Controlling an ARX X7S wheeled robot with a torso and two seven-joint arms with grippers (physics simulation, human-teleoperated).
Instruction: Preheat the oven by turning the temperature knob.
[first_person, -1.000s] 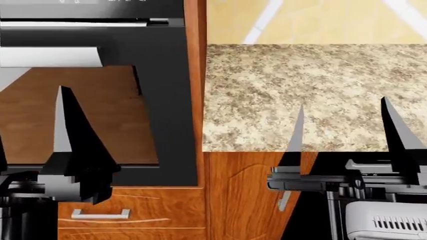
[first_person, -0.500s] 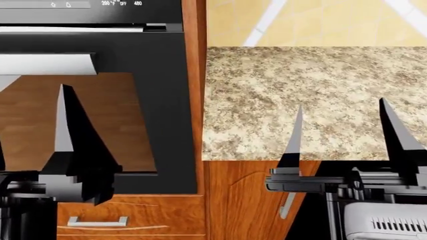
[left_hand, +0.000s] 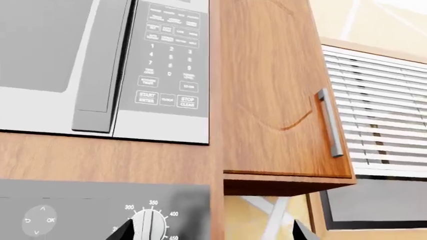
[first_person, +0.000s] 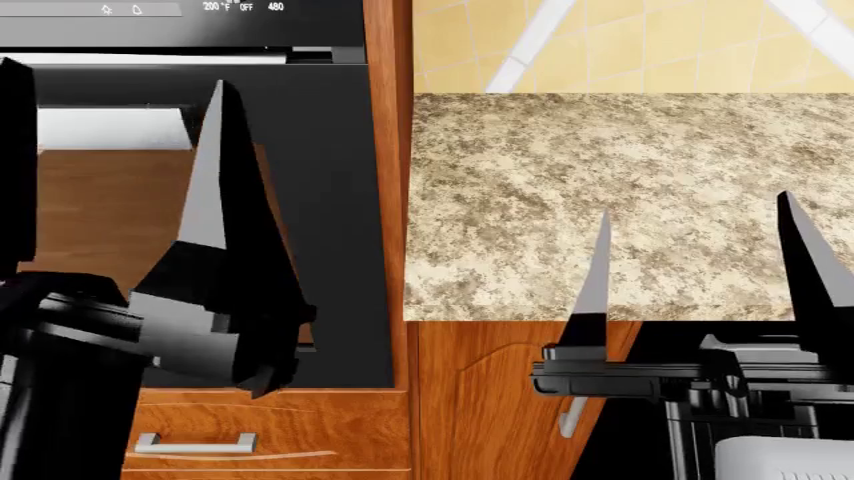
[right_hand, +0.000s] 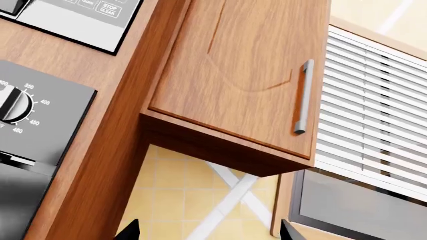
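Oven (first_person: 327, 200) dial (left_hand: 148, 223) reads 300–450; both claws (first_person: 120, 230) (first_person: 707, 270) gape, empty.

Black oven (first_person: 334, 200) — white-marked knob (left_hand: 145, 224)

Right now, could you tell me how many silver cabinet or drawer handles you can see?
3: a vertical one on the upper cabinet door, a horizontal drawer pull below the oven, and one on the lower cabinet door under the counter. Others may be hidden.

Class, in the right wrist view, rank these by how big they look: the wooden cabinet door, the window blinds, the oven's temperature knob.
1. Cabinet door, largest.
2. Window blinds, cut off by the frame, so this is unsure.
3. Temperature knob, clearly smallest, also partly cut off.
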